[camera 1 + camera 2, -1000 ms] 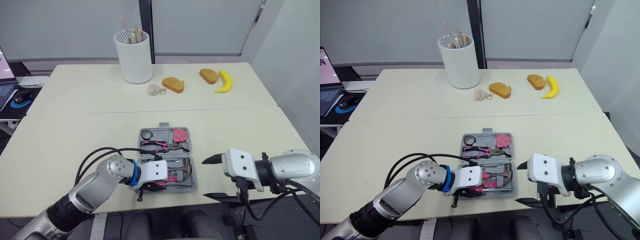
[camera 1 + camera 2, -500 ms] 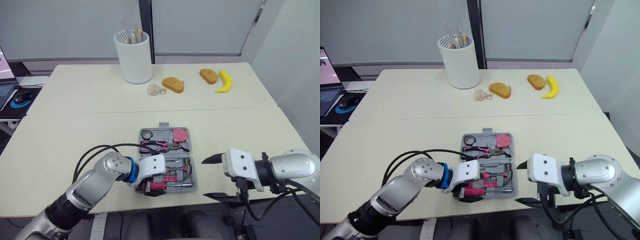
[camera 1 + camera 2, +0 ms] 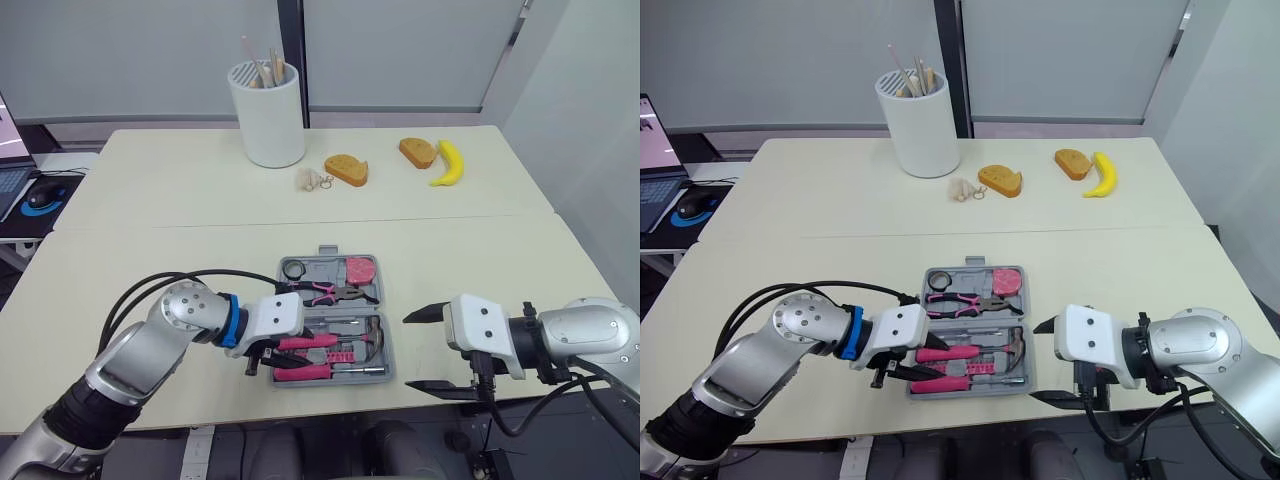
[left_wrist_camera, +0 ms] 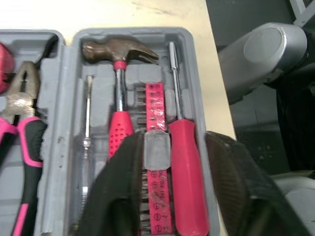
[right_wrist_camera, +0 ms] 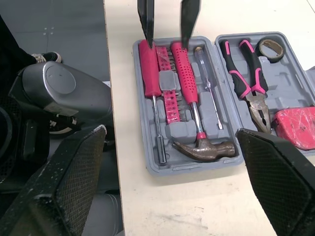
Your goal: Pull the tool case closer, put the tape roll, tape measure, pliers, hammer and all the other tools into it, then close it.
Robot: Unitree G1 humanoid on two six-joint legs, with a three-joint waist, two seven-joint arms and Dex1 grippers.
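Note:
The grey tool case lies open near the table's front edge. Its far half holds the black tape roll, the pink-handled pliers and the red tape measure. Its near half holds the hammer, a red-handled driver, a bit strip and a thin screwdriver. My left gripper hangs open over the handle ends at the case's left front corner, holding nothing. My right gripper stands wide open just right of the case.
At the back stand a white holder with sticks, two bread slices, a banana and a small pale object. A mouse lies on a desk at far left. The table edge runs just in front of the case.
My left gripper has risen and shifted a little to the left, still over the left end of the case's near half, uncovering the pink handles. The right arm has stayed put.

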